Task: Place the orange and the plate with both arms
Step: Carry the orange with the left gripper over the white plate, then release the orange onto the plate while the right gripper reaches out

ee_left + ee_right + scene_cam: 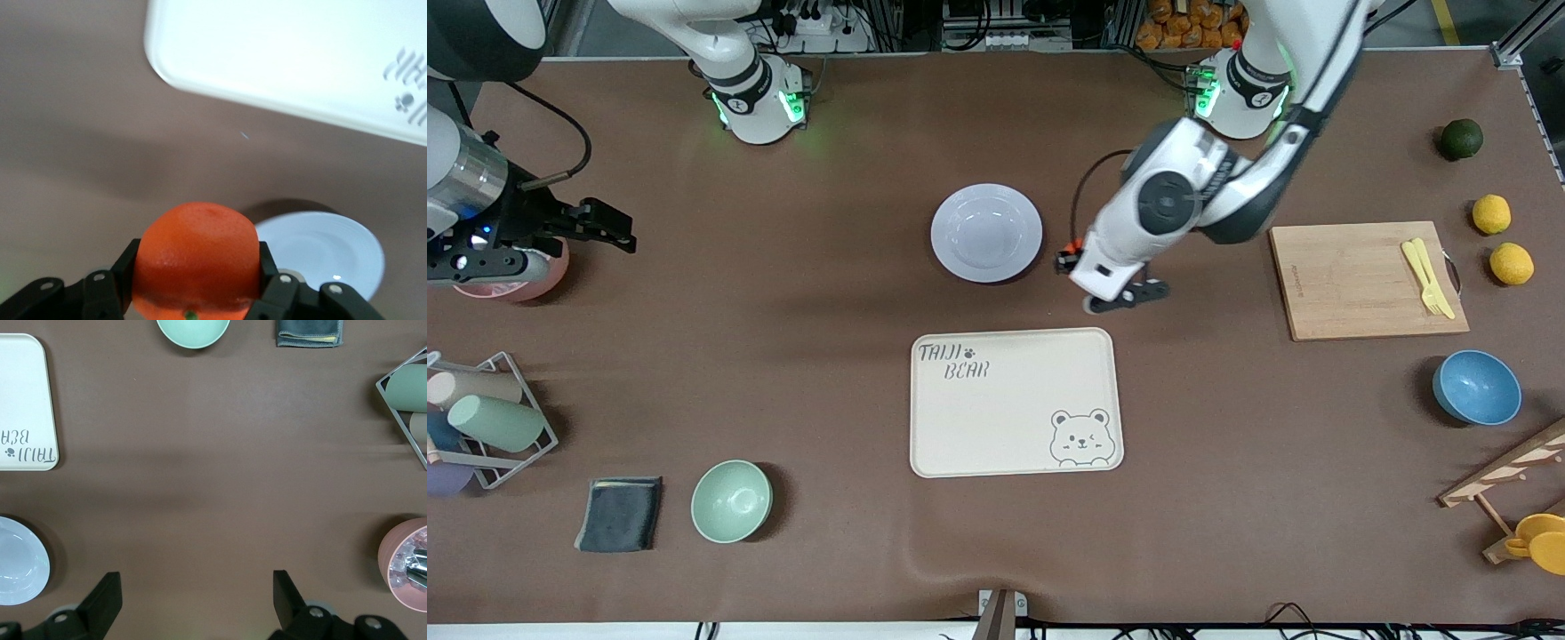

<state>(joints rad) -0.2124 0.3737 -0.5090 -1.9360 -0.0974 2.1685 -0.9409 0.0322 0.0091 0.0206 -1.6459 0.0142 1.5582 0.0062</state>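
Observation:
My left gripper (1129, 299) is shut on the orange (195, 257) and holds it above the bare table, beside the plate (986, 233) on the left arm's side and just off the corner of the cream bear-print tray (1016, 402). In the front view the hand hides most of the orange. In the left wrist view, the black fingers (121, 277) press both sides of the fruit, with the plate (333, 250) and tray (287, 53) also showing. My right gripper (618, 229) is open and empty over the table at the right arm's end, by a pink bowl (538, 280). Its view shows the plate (17, 563).
A wooden cutting board (1352, 280) with yellow cutlery, two lemons (1491, 214), a dark green fruit (1461, 139) and a blue bowl (1476, 387) lie at the left arm's end. A green bowl (731, 500), grey cloth (620, 514) and cup rack (489, 422) lie at the right arm's end.

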